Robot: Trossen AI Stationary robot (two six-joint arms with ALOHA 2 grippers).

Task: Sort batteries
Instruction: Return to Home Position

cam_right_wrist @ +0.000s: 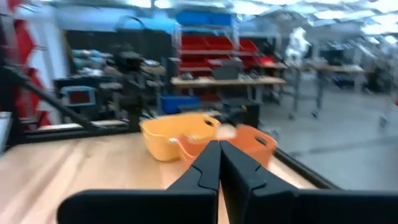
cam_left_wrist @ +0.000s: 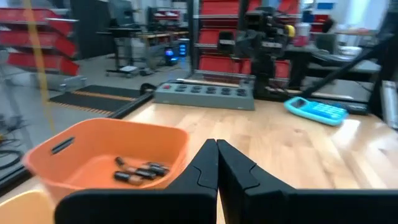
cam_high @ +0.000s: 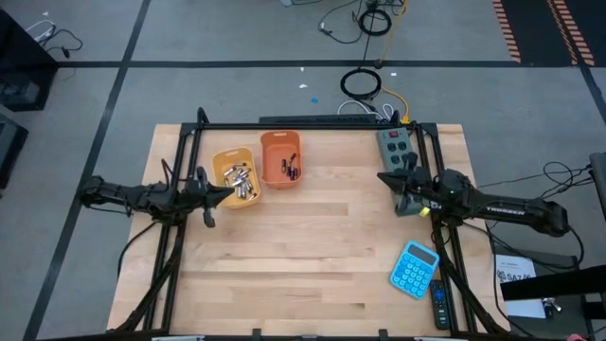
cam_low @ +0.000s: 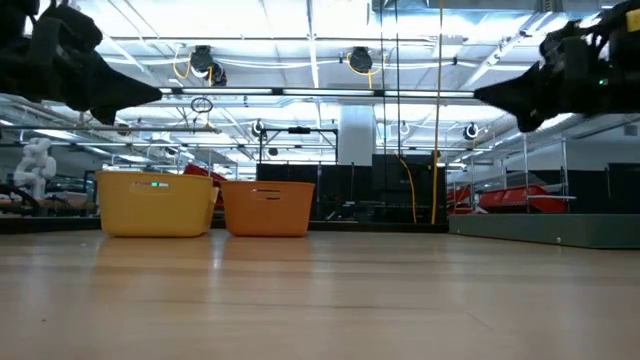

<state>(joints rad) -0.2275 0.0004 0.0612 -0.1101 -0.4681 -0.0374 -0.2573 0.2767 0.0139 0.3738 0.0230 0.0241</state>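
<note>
As both hang above the table (cam_high: 312, 246), left pincer (cam_left_wrist: 216, 163) and right pincer (cam_right_wrist: 219, 163) clench nothing.

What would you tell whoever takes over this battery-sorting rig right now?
Left gripper: shut, empty, raised beside the yellow bin.
Right gripper: shut, empty, raised at the right side of the table.
Silvery batteries lie in the yellow bin and dark batteries in the orange bin. The bins stand side by side.
Done: no battery shows outside the bins, so sorting looks finished.
Left: probably only parking both arms.
</note>
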